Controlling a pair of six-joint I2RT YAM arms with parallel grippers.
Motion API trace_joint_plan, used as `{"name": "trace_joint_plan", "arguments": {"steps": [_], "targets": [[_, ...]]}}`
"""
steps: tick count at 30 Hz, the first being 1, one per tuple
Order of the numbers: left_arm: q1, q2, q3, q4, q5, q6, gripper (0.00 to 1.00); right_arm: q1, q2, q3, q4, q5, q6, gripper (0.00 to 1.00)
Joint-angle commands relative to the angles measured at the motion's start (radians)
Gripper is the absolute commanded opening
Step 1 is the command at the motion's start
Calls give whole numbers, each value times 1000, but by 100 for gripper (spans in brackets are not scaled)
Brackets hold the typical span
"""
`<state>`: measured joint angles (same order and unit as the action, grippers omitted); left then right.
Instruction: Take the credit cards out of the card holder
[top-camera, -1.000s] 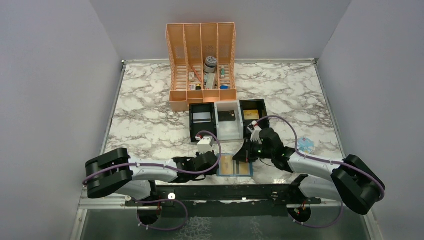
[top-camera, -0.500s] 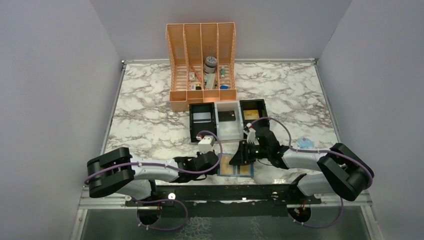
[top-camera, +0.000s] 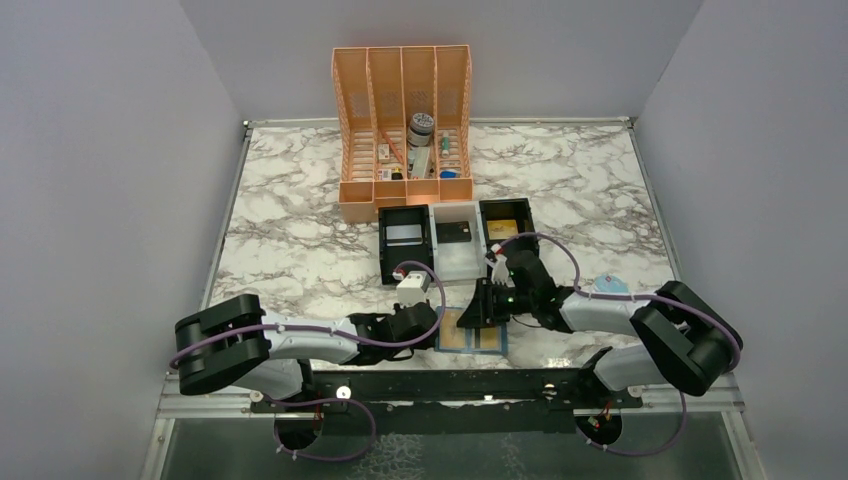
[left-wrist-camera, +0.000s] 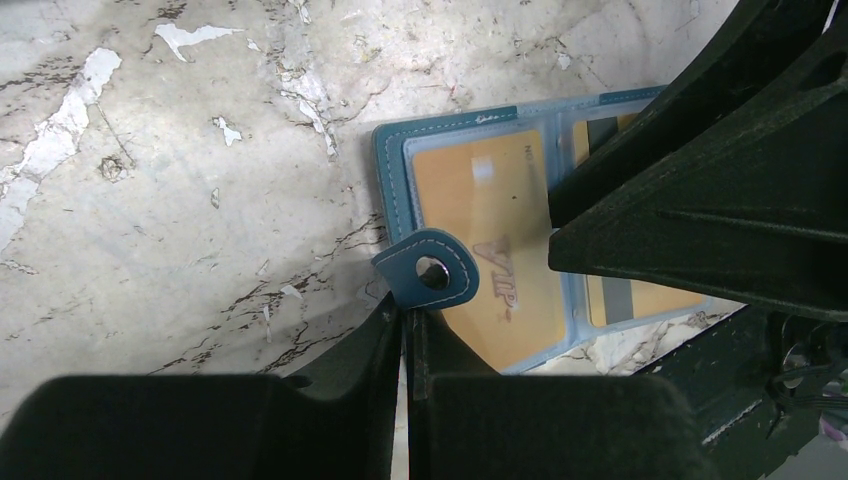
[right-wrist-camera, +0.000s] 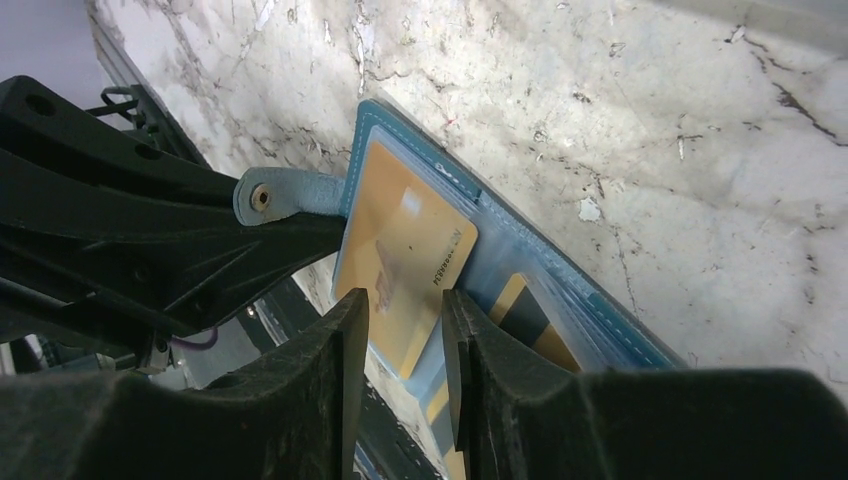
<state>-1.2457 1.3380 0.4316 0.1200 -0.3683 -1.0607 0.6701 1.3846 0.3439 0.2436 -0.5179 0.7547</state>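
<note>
a robot test booth in a lab: plain grey walls (top-camera: 100, 200) box in a marble-patterned table (top-camera: 300, 250), two robot arms (top-camera: 300, 342) are bolted to a black rail (top-camera: 450, 385) at its near edge

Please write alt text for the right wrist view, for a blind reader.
The right gripper, jaws open, is over a gold credit card in the blue card holder on a marble table; the left gripper pinches its tab.

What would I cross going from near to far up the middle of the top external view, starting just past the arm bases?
card holder → black-and-white three-compartment tray → orange file rack
</note>
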Motion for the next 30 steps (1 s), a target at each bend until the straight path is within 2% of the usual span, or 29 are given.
{"name": "trace_joint_plan", "arguments": {"steps": [1, 9, 14, 18, 22, 30], "targets": [[-5, 6, -24, -82, 21, -1, 5, -3, -18, 11, -148, 211, -28, 35], [-14, -120, -35, -61, 21, 33, 29, -3, 5, 3, -105, 159, -75, 34], [-19, -110, -51, 18, 62, 80, 40, -4, 36, 9, -96, 139, -74, 33], [-19, -36, -25, 16, 96, 105, 40, -3, 7, 10, -104, 140, -62, 32], [-26, 29, 12, -100, 38, 83, 33, -3, -16, 20, -150, 140, -56, 32], [-38, 51, -19, -125, 14, 21, 24, -3, -139, 22, -277, 173, -37, 34]]}}
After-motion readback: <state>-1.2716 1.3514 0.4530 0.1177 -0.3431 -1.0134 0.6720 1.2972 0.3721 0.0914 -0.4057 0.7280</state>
